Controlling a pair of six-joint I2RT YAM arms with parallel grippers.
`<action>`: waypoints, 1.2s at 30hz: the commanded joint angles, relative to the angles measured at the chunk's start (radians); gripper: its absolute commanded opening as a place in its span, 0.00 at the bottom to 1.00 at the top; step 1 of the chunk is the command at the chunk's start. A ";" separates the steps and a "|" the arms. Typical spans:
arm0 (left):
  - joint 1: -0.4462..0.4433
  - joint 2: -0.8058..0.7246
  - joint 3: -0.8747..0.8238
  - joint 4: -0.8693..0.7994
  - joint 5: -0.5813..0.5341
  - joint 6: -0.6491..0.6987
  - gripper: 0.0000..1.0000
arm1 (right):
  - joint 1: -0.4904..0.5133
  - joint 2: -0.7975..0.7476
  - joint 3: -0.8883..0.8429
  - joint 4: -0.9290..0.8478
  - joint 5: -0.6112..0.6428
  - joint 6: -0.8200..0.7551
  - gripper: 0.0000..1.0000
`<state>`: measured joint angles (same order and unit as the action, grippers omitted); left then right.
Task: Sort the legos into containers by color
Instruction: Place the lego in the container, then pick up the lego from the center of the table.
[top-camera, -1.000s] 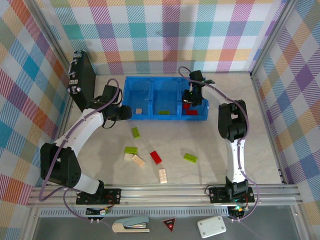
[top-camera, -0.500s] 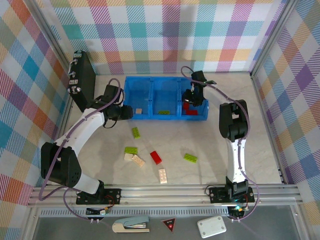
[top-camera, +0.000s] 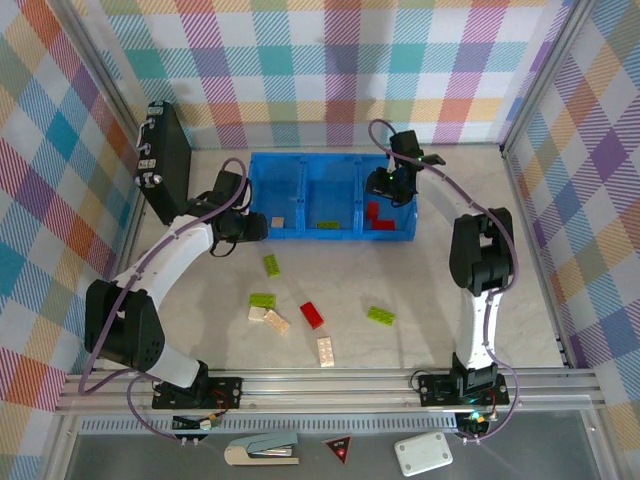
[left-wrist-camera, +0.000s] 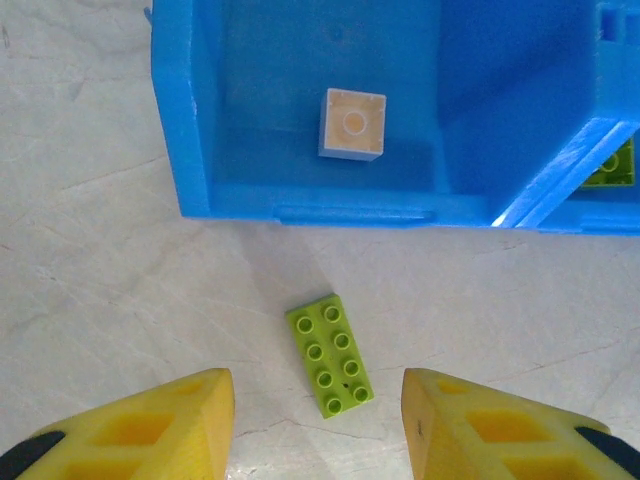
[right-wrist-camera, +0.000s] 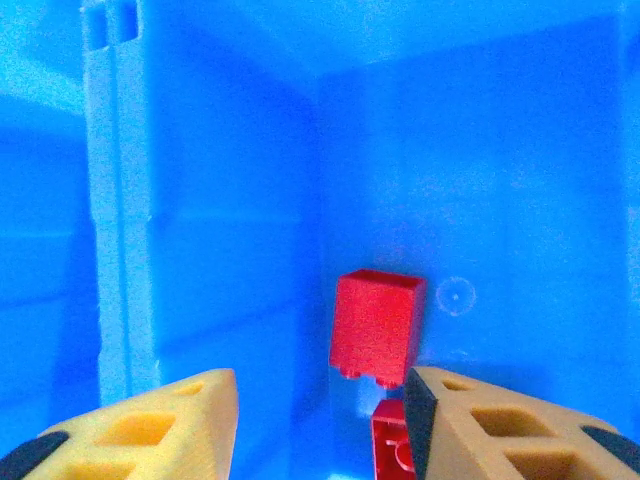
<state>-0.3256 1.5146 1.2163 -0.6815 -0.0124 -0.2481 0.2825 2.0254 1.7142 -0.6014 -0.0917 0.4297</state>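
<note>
Seeing left gripper (left-wrist-camera: 313, 385) well above the table (top-camera: 430, 290), just off the blue tray (top-camera: 330, 157) at its near left corner, yellow fingers (left-wrist-camera: 150, 425) parted by a moderate gap, nothing clamped. Looking down through that gap: lime brick (left-wrist-camera: 330, 355) flat on the table, studs up, just outside the tray's front wall, untouched. Beyond the wall, in the left compartment (left-wrist-camera: 260, 100): one cream brick (left-wrist-camera: 352, 124), studs down, near the front. Next door in the middle compartment (top-camera: 330, 190): second lime brick (top-camera: 327, 225), against the front wall. Putting right gripper (right-wrist-camera: 320, 385) above the right compartment (top-camera: 402, 222), toward its far side, jaws likewise part-open and empty. Below it: red brick (right-wrist-camera: 375, 325) tipped up on edge close to the compartment corner, second red brick (right-wrist-camera: 392, 445) just under it, partly hidden by a finger; cannot tell whether the two touch. Counting loose pieces on the table from the top view, all well clear of both grippers: another lime brick (top-camera: 262, 300) with two cream bricks (top-camera: 269, 318) just beside it, loose red brick (top-camera: 312, 315) to their right, far-right lime brick (top-camera: 380, 316), nearest cream brick (top-camera: 326, 351) closest to the arm bases. Noting black case (top-camera: 165, 165) standing at the left wall, beside the left arm.
</note>
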 joint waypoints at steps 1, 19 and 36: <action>-0.023 0.026 0.029 -0.036 -0.044 -0.053 0.48 | -0.001 -0.064 -0.044 -0.035 -0.016 -0.015 0.49; -0.133 0.216 0.020 -0.008 -0.079 -0.282 0.48 | 0.001 -0.290 -0.213 -0.084 0.034 -0.044 0.50; -0.135 0.337 -0.024 0.014 -0.069 -0.352 0.48 | 0.000 -0.325 -0.246 -0.095 0.045 -0.045 0.50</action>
<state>-0.4515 1.8355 1.2057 -0.6704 -0.0883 -0.5739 0.2825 1.7325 1.4796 -0.6788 -0.0605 0.4030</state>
